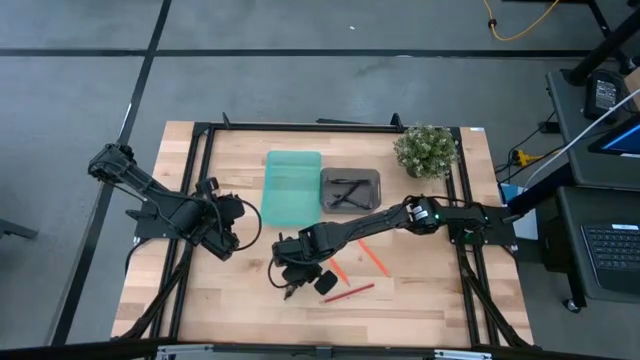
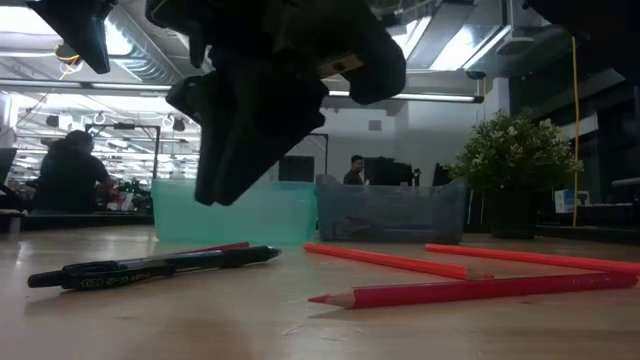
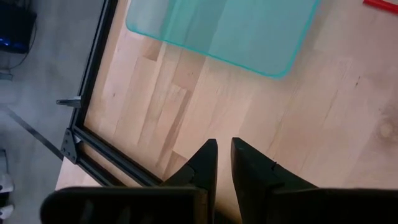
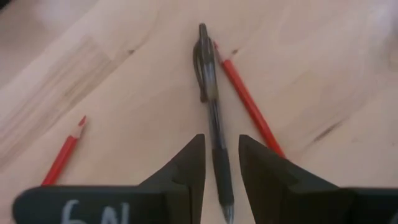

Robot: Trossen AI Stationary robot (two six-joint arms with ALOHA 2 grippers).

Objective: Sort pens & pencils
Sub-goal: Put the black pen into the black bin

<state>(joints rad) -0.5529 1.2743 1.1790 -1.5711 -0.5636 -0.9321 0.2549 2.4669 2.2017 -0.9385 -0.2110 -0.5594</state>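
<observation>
A black pen (image 4: 208,81) lies flat on the wooden table, and a red pencil (image 4: 249,106) lies close beside it. My right gripper (image 4: 222,140) hangs open just above the pen, one finger on either side of its near end. In the low view the gripper (image 2: 250,130) stays clear of the pen (image 2: 150,268). Another red pencil (image 4: 62,155) lies off to one side. My left gripper (image 3: 224,155) waits over bare wood at the table's left, near the teal tray (image 1: 292,187); its fingers stand a narrow gap apart with nothing between them.
The grey tray (image 1: 350,190) beside the teal one holds black pens. Red pencils (image 1: 373,258) (image 1: 348,293) lie loose on the table to the right of my right gripper. A potted plant (image 1: 427,150) stands at the far right. A black frame (image 1: 205,150) edges the table.
</observation>
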